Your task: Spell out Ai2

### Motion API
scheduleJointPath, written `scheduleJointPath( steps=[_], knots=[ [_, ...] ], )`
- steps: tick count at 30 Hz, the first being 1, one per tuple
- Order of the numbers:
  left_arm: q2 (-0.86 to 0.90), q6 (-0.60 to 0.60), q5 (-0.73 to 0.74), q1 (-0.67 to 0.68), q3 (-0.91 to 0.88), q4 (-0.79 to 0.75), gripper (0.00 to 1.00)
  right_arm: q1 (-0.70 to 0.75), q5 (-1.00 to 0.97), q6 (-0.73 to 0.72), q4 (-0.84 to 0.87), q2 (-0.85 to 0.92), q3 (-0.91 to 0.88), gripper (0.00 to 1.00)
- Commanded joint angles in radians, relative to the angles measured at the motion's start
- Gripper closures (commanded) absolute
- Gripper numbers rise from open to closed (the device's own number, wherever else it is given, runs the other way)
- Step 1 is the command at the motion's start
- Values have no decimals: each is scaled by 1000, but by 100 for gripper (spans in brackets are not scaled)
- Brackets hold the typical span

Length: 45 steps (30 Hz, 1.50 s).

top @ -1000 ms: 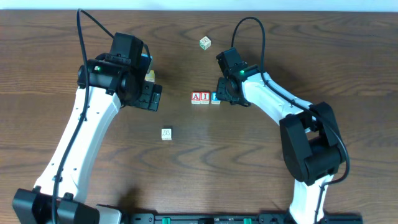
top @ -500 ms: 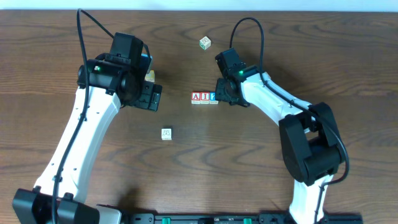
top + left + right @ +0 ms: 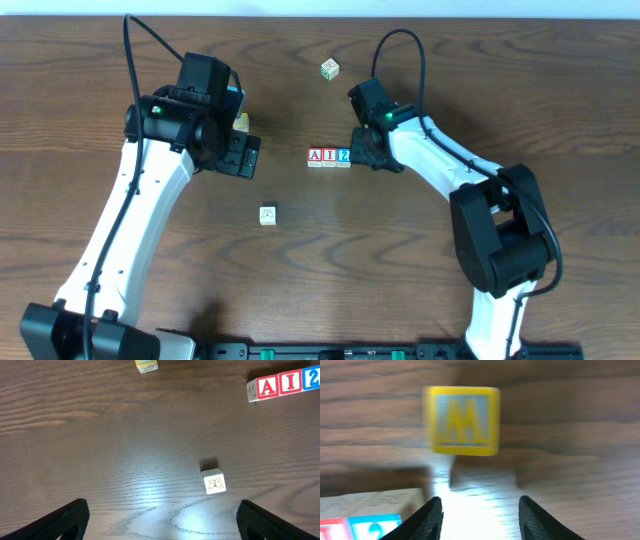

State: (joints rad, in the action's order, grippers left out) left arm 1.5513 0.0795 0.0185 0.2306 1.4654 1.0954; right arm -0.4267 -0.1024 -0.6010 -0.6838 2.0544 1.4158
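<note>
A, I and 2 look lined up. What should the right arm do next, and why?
Probably lift the right pincer straight up and away. The A block, I block and 2 block already sit in a row, and the wrist view shows the pincer open with nothing between its fingers. The 2 block is close beside it, so a sideways pull could nudge it.

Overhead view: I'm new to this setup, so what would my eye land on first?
A row of three small wooden letter blocks, red A, red I, blue 2, sits mid-table, with the right arm's open jaws close beside the 2. A pale wooden cube lies alone nearer the robot, and a green-printed wooden cube lies alone farther back.
</note>
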Motion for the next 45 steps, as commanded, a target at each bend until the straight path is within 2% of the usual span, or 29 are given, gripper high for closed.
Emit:
scheduleJointPath(
  steps=[1,4,8,9,10,13,17,19,21,27,31,34,39,45],
  knots=[
    [8,10,-11,-2,0,2,5,32,-90,15,-31,-51,-5,50],
    [8,10,-11,-2,0,2,4,43,-111,68,-74,-144,-5,34],
    [8,10,-11,-2,0,2,4,44,-111,192,-111,-281,-18,18],
    [8,10,-11,-2,0,2,5,44,-111,233,-111,-322,-30,6],
    [8,10,-11,-2,0,2,5,47,-111,268,-108,-367,-48,1],
    [8,10,-11,-2,0,2,5,63,-106,335,-56,-513,-141,1],
    [8,10,-11,-2,0,2,5,63,-14,736,25,-680,-266,1],
    [8,10,-11,-2,0,2,5,63,86,858,135,-773,-345,1],
    [8,10,-11,-2,0,2,5,68,134,863,225,-847,-415,1],
    [8,10,-11,-2,0,2,5,92,98,863,427,-1037,-632,1],
    [8,10,-11,-2,0,2,5,221,164,863,420,-1172,-762,1],
    [8,10,-11,-2,0,2,5,274,163,864,488,-1280,-829,1],
    [8,10,-11,-2,0,2,5,280,185,849,607,-1442,-1004,1],
    [8,10,-11,-2,0,2,5,281,272,849,874,-1524,-1158,1]
  ],
)
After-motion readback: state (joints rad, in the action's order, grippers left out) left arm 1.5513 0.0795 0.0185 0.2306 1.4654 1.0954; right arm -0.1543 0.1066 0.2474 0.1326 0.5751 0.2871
